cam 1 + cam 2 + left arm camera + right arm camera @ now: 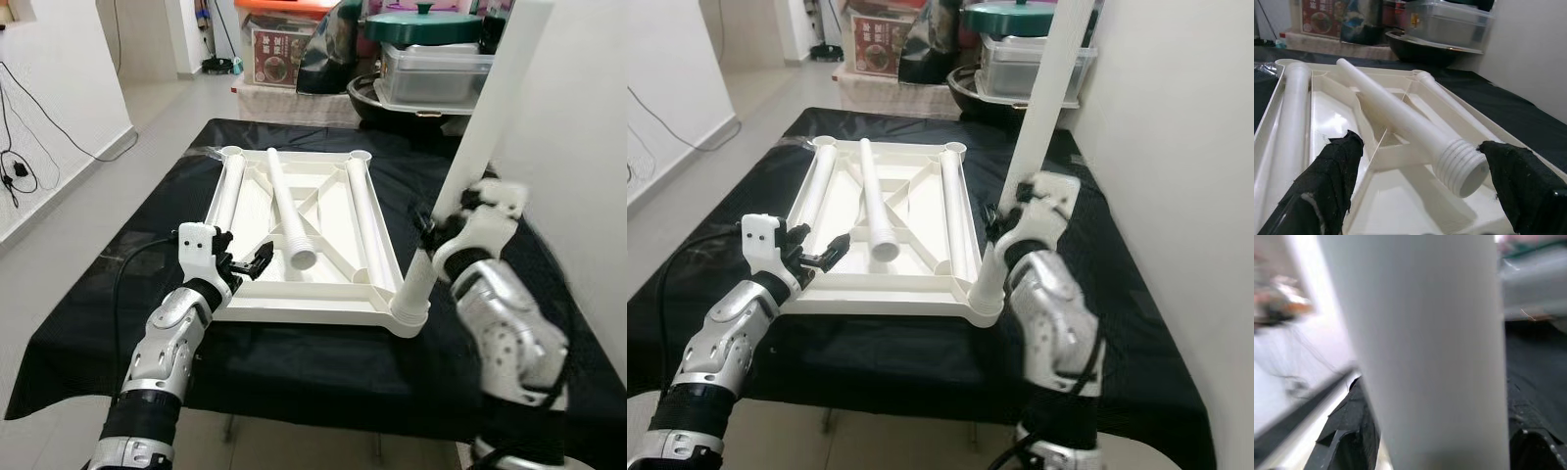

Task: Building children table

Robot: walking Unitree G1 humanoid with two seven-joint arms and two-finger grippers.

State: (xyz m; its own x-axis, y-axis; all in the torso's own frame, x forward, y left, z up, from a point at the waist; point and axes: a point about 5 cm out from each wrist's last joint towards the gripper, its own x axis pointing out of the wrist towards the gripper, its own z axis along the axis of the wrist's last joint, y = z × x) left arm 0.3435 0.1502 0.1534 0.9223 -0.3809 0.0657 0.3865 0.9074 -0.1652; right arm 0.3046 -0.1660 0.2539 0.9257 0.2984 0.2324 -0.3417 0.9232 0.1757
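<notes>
Before me a low surface draped in black cloth (323,372) carries the upturned white plastic tabletop (294,304), ribbed underside up. Three white legs (290,208) lie in its frame, and a fourth (460,166) stands upright in its near right corner socket.

Loose leg (290,209) lies across the tabletop's (294,305) open underside.
</notes>
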